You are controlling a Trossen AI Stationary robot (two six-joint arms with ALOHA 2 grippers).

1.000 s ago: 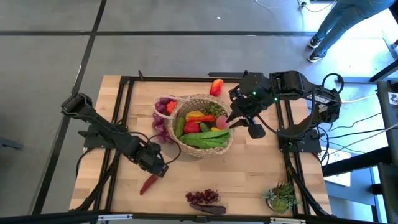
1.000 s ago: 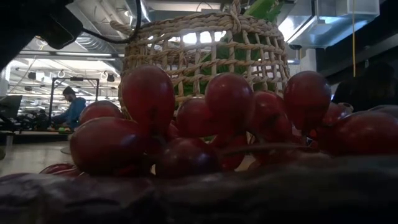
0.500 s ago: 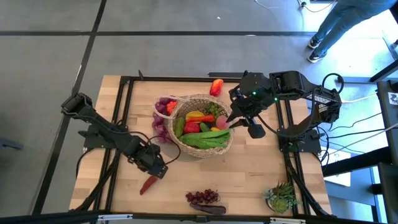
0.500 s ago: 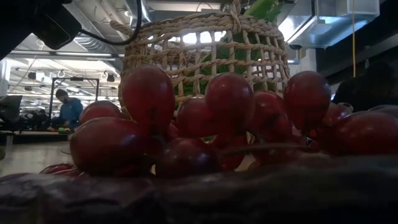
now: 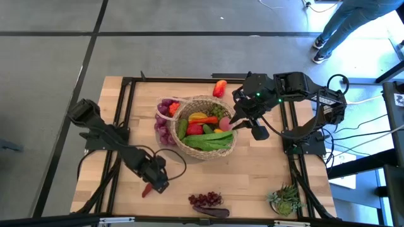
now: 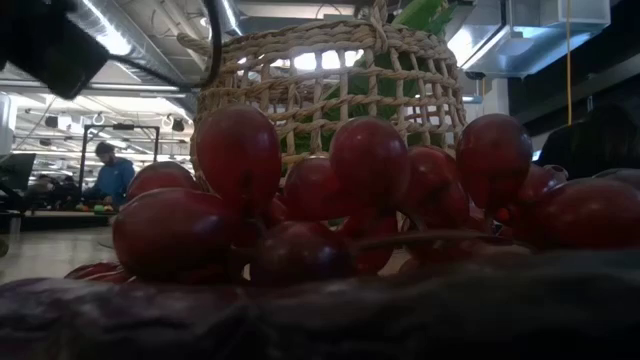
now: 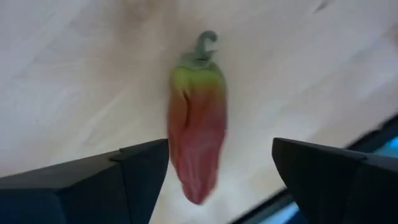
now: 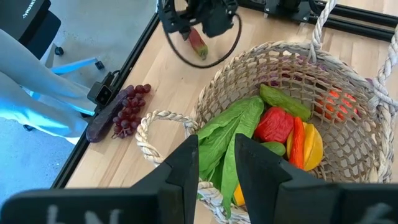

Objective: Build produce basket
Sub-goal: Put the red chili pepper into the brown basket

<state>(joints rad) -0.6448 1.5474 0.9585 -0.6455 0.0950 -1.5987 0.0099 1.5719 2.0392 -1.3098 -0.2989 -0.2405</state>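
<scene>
A round, shallow, tan woven wicker basket [image 5: 205, 126] with a thin loop handle sits near the middle of a light wooden table [image 5: 252, 173], holding toy produce: a long green leafy stalk [image 5: 211, 142], a red pepper [image 5: 194, 129], a yellow pepper [image 5: 199, 117] and a green cucumber [image 5: 182, 128]. The left gripper [image 5: 153, 181] is low over the table's near left part, directly above a red-orange toy chilli with a green stem [image 7: 198, 137]. Its two dark fingers [image 7: 93, 186] stand open on either side of the chilli, which lies flat on the wood between them; neither finger appears to be touching it. The right gripper [image 5: 240, 124] hovers at the basket's right rim, its fingers [image 8: 186, 165] set close together with a narrow gap and nothing between them. Purple toy pieces [image 5: 165, 120] lie against the basket's left side, and an orange-red pepper [image 5: 219, 87] rests just beyond its far rim. A bunch of dark red grapes [image 5: 206, 200] lies at the table's near edge beside a dark purple, elongated vegetable [image 5: 211, 211], filling the low view. A spiky green potted plant [image 5: 285, 200] stands in the near right corner. A person's legs [image 5: 334, 25] show on the floor beyond the table.
</scene>
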